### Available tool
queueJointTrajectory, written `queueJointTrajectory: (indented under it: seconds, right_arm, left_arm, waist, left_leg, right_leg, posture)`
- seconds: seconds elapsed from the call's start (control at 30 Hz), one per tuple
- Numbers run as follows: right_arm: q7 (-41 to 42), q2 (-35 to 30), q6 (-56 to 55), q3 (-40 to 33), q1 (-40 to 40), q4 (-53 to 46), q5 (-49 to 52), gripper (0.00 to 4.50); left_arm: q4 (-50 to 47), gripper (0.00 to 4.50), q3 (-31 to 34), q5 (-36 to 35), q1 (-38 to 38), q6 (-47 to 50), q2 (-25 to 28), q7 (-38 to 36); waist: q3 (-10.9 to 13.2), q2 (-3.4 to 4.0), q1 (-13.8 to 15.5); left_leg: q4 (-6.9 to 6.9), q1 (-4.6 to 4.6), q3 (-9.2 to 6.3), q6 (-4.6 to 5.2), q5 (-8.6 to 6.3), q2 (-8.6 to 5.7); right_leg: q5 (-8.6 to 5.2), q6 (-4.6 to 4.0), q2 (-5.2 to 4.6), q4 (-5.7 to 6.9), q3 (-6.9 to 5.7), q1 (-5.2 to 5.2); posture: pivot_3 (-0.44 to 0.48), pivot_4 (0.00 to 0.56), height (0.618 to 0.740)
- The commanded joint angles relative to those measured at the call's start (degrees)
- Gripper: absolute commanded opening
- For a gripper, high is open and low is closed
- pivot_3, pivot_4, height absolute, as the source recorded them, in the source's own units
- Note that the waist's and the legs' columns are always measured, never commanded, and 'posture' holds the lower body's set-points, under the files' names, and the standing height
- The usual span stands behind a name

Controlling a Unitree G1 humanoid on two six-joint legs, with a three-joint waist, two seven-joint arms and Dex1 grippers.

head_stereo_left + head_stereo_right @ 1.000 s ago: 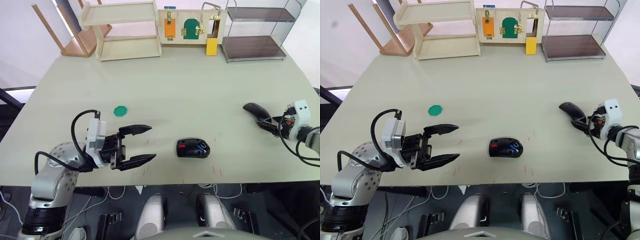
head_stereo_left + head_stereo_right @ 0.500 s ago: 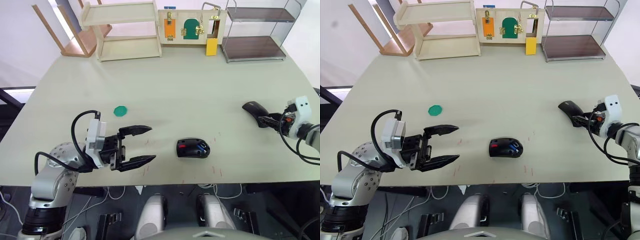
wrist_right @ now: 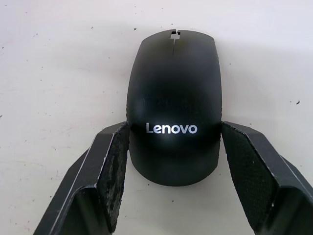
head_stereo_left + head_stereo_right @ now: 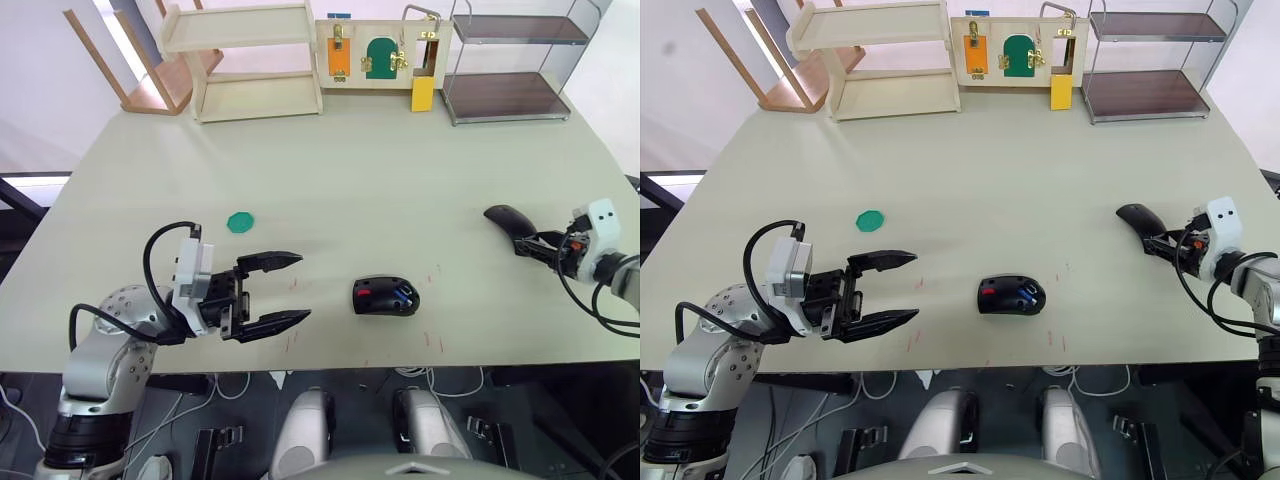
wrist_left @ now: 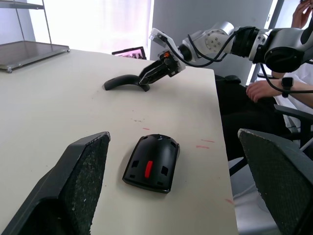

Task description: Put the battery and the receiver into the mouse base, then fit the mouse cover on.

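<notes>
Two steps look done: the mouse base (image 4: 386,297) lies mid-tabletop with blue showing inside, though I can't make out the receiver. Off to its right, the right gripper (image 3: 171,147) straddles the mouse cover (image 3: 172,103), fingers closed onto its sides. The left gripper (image 4: 283,290) waits open to the base's left.

Mouse base (image 4: 386,296) at table (image 4: 380,170) front, mouse cover (image 4: 509,218) to its right

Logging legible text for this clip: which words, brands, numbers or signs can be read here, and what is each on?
"Lenovo": pale lettering on the mouse cover, between the right gripper fingers.
No other words or numbers are readable; the mouse base shows only a plain red bar.
</notes>
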Motion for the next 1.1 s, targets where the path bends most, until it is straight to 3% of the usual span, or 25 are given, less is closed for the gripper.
queueJointTrajectory:
  seconds: [0.03,0.37,1.1]
  right_arm:
    - [-1.18,-0.09,-0.19,-0.43,-0.24,-1.54,-0.28,3.04]
    - [-1.83,0.23,0.98,-0.31,-0.75,-2.09,-0.03,3.04]
    - [1.51,0.17,-8.13,0.52,-3.59,10.60,-2.05,3.04]
  left_arm:
    - [-0.96,4.50,0.18,-0.42,-0.13,-0.88,0.05,-0.37]
    - [-0.78,4.50,-0.18,-0.28,-0.59,-0.78,-0.03,-0.28]
    - [-0.60,4.50,-0.44,-0.17,-0.72,-0.72,0.02,-0.40]
  waist:
    - [0.00,0.00,0.00]
    - [0.00,0.00,-0.01]
    - [-0.01,-0.01,-0.02]
  left_leg:
    - [0.00,0.00,0.00,0.00,0.00,0.00]
    - [0.00,0.00,0.01,0.00,0.00,0.00]
    - [0.05,0.03,0.07,0.00,0.00,0.00]
  right_leg:
    - [0.00,0.00,0.00,0.00,0.00,0.00]
    - [0.00,0.01,0.00,0.01,0.01,0.00]
    - [0.01,0.00,0.00,0.01,0.08,0.03]
  posture:
    - [0.000,0.150,0.740]
    - [0.000,0.150,0.740]
    - [0.000,0.150,0.740]
